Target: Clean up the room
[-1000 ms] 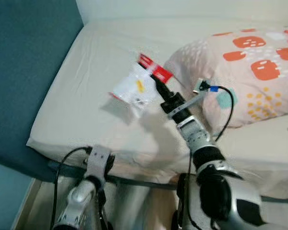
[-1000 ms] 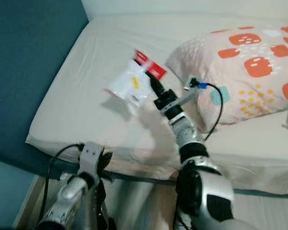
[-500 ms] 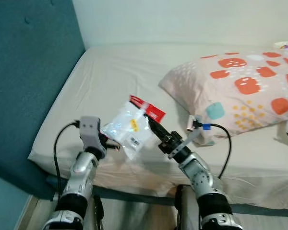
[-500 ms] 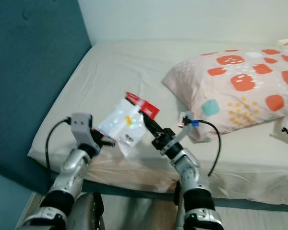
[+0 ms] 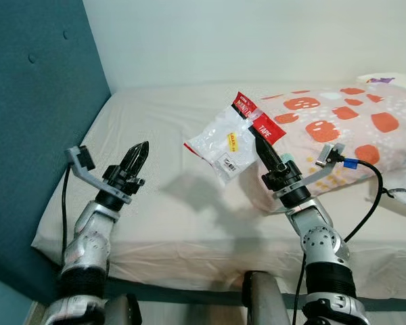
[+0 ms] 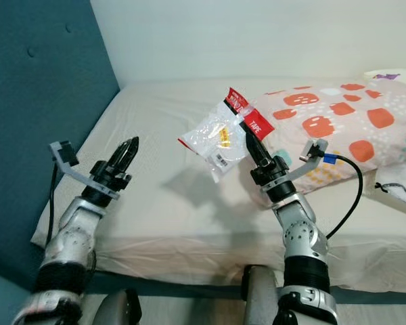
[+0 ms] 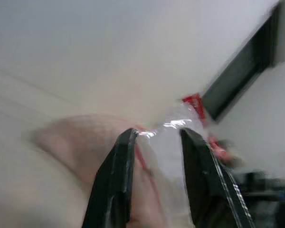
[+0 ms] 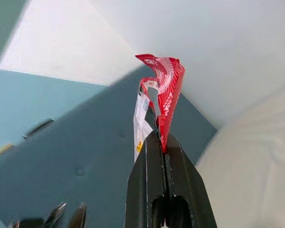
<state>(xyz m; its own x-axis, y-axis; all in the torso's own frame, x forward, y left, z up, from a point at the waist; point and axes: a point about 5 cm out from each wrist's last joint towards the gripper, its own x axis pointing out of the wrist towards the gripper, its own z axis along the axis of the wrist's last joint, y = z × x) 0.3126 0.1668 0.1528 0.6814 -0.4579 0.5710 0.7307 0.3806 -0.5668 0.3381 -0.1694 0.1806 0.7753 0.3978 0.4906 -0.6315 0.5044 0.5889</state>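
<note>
Your right gripper (image 5: 258, 137) is clamped on the red header of the clear plastic packet (image 5: 224, 143), the two black fingers (image 8: 157, 156) pressed together with the red card edge pinched between them. The packet hangs from the fingertips and spreads away toward your left side, up in the air above the bed (image 5: 155, 196); its shadow falls on the sheet below and in front of the gripper.

Compared with half a second ago, you have raised the right arm: the packet now sits higher and further out over the mattress. The camera has also tilted up, so more of the pale wall (image 5: 257, 40) shows. A second ago the packet was held lower, close over the sheet.

Your left gripper (image 5: 137, 157) has come up too. A second ago it hung below the mattress edge; half a second ago it was close beside the packet. Now it is raised over the near-left part of the bed, apart from the packet, pointing toward it. In the left wrist view its fingers (image 7: 115, 180) stand with a gap between them, holding nothing, and the blurred packet shows beyond the tips.

The patterned pillow (image 5: 338, 128) lies behind and to the outer side of your right gripper, and the teal headboard (image 5: 34, 122) runs along the outer side of your left one.
</note>
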